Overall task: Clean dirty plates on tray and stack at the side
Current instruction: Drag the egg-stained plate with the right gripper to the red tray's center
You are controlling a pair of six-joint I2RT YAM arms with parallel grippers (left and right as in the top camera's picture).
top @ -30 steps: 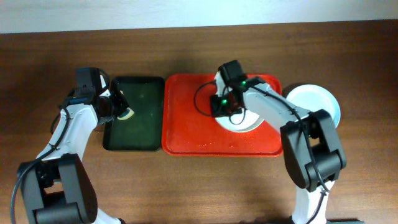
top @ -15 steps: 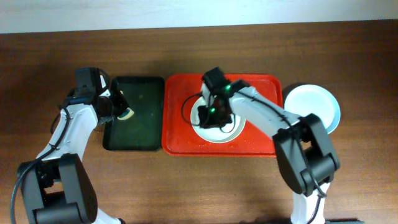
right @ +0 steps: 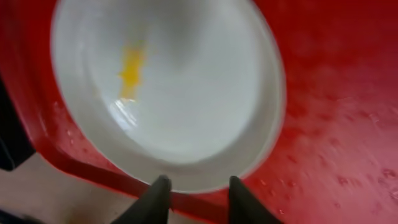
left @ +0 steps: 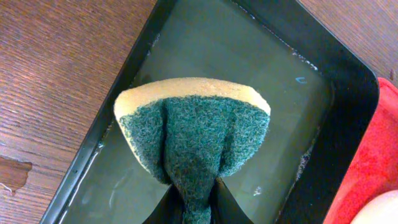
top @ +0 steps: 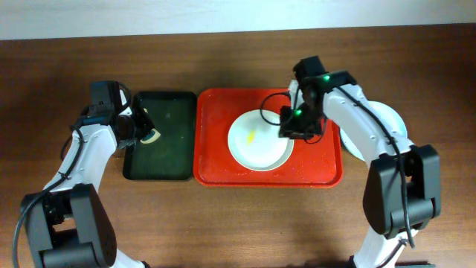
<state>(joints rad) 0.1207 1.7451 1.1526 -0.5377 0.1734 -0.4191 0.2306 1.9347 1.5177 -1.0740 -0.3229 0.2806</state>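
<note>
The right end effector (right: 196, 202) is held parted at the right rim of the smeared white plate (right: 186, 93) on the red tray (right: 348, 124). The left end effector (left: 193, 205) is clamped on a green sponge (left: 193, 118). The stacked plates (top: 400, 128) are mostly hidden.

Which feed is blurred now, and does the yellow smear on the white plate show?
Right wrist view is blurred, yet the yellow smear on the white plate shows; left wrist view is sharp on the sponge; overhead view is clear and shows the smear too.
</note>
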